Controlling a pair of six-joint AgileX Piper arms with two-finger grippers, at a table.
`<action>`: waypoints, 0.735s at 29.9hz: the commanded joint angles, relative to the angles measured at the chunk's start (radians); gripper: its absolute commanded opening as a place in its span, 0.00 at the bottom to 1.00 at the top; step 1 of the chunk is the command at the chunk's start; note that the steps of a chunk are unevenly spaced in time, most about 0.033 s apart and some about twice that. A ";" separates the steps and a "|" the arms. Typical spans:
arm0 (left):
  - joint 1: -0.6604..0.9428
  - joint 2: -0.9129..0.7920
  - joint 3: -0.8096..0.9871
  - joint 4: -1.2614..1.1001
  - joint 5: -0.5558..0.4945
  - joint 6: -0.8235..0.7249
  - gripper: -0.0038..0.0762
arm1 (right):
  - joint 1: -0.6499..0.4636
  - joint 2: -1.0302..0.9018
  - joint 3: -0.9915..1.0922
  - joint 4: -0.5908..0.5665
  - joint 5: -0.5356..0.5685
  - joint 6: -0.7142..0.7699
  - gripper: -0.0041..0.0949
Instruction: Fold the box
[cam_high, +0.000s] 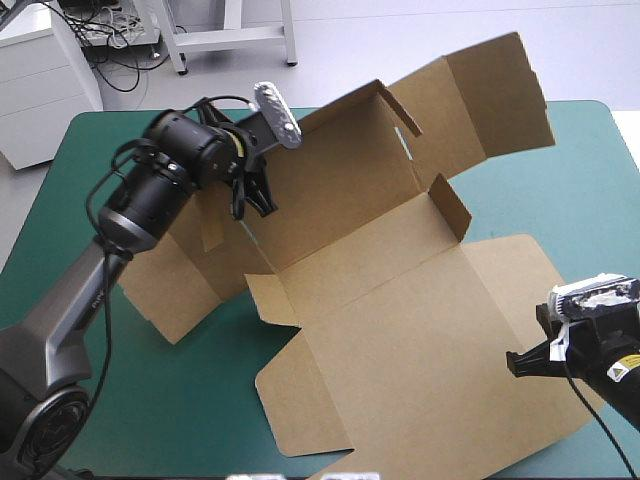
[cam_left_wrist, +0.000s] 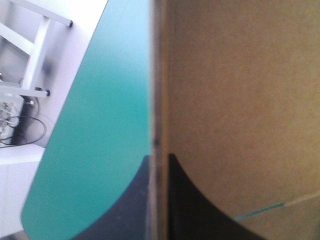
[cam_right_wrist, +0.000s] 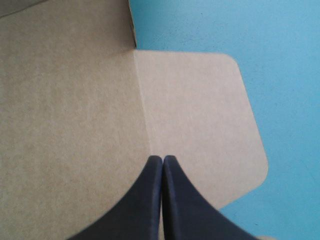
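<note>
1. Position. The box (cam_high: 420, 340) lay mid-table on the teal-green cover (cam_high: 150, 420). Its near panel was flat and its far half was tilted up off the table.

2. Claws. The left gripper (cam_high: 250, 196) pinched the raised wall (cam_high: 330, 185). In its wrist view the board's edge ran between the two black fingers (cam_left_wrist: 200, 215), one on each side. The right gripper (cam_high: 527, 360) was pressed together into one point, holding nothing, over the rounded flap (cam_right_wrist: 200, 120) at the flat panel's right edge. I could not tell whether it touched the board.

3. Step in hand, as I judged it: standing the wall up along its score line. I would swing the left wrist about that line rather than pull, so the sheet did not slide. I would use the right tip to pin the flat panel near the crease (cam_right_wrist: 142, 100).

4. Material. The box was plain brown board, matt, stiff between scores, with die-cut slots and rounded corners. Thin flaps of this kind would probably buckle if pushed off-axis.
</note>
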 joint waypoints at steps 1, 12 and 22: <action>-0.099 0.001 -0.034 0.194 -0.082 -0.033 0.01 | -0.005 0.003 -0.024 0.013 -0.072 -0.001 0.02; -0.226 0.029 0.106 0.416 -0.138 -0.154 0.01 | -0.005 0.003 -0.026 0.013 -0.125 -0.001 0.02; -0.334 -0.088 0.393 0.705 -0.280 -0.320 0.01 | -0.005 0.003 -0.026 0.017 -0.164 0.041 0.02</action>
